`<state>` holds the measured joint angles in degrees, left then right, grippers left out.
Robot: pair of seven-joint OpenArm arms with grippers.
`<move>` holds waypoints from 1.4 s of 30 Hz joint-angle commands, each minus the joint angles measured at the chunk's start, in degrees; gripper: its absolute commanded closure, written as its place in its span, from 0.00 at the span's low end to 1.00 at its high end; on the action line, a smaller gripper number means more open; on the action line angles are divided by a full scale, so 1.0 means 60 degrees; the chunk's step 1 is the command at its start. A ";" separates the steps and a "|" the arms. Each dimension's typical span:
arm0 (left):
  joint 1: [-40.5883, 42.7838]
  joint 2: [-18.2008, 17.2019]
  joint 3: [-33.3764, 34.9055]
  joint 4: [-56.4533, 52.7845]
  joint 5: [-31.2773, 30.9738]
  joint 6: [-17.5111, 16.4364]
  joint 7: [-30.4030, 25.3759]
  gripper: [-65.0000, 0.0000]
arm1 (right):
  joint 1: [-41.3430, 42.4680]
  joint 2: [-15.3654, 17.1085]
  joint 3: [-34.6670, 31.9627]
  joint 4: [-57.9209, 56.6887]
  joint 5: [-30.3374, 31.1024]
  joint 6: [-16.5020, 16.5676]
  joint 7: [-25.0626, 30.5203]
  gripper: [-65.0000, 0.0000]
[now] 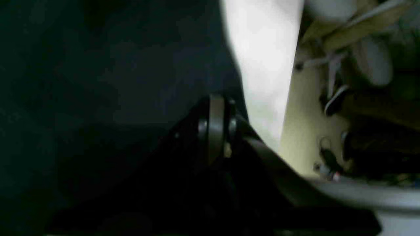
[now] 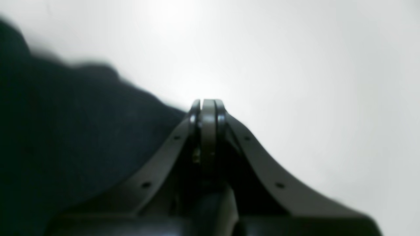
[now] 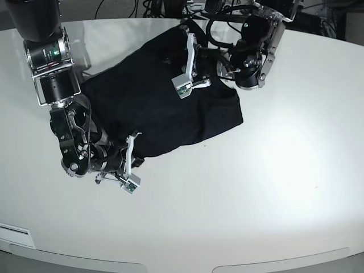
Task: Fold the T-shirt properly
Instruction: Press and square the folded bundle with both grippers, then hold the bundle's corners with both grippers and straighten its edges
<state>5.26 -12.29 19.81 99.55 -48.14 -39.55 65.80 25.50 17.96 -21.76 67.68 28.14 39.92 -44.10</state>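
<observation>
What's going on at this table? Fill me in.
A two-armed robot is folding a black T-shirt that lies spread, somewhat rumpled, on a white table. The left tool is shut over the shirt near its far edge; whether it pinches cloth is too dark to tell. The right tool is shut at the shirt's near corner, with the fabric between its fingers. No neat fold is finished yet.

I'm looking at what reads as a robotics lab: a broad white table with rounded edges is filling the base view, and black cables are trailing off its far edge. In the left wrist view, blurred cords and gear are lying on a pale floor beyond the tabletop.
</observation>
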 commanded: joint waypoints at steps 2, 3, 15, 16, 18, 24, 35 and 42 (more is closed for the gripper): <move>-0.0062 -0.0517 0.0007 0.0131 0.0175 -0.0075 -0.0120 1.00 | 0.0007 0.0444 0.0044 0.0080 0.0572 0.0013 0.0022 1.00; -0.0062 -0.0783 0.0004 0.0106 0.0248 -0.0075 -0.0226 1.00 | -0.0120 0.0667 0.0044 0.0175 0.0867 0.0013 0.0018 1.00; -0.1049 -0.3034 0.0004 -0.1322 0.2477 -0.0075 -0.3144 1.00 | -0.2586 0.2674 0.0208 0.4164 0.2656 -0.0922 -0.0590 1.00; -0.1235 -0.3034 0.0004 -0.1577 0.2626 -0.0075 -0.3410 1.00 | -0.2911 0.2674 0.0291 0.4513 0.2652 -0.1086 -0.0590 1.00; -0.1661 -0.3027 0.0011 -0.2149 0.2973 -0.0075 -0.4080 1.00 | -0.3614 0.2659 0.0550 0.5089 0.2448 -0.1249 -0.0590 1.00; -0.2980 -0.3005 0.0011 -0.4102 0.4401 -0.0075 -0.6907 1.00 | -0.5697 0.1938 0.1843 0.6094 0.2025 -0.1472 -0.0583 1.00; -0.5129 -0.1439 0.0007 -0.6521 0.5697 0.0495 -0.8932 1.00 | -0.8477 -0.0124 0.3628 0.8003 0.2014 -0.1118 -0.0393 1.00; -0.5890 -0.0976 -0.0062 -0.6266 0.5289 -0.0075 -0.7883 1.00 | -0.8353 -0.0659 0.3916 0.8739 0.1293 -0.0852 -0.0328 1.00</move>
<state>-28.12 -17.41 20.16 60.86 -15.79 -39.72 20.27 -24.88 13.50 1.50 118.74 34.54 34.68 -47.72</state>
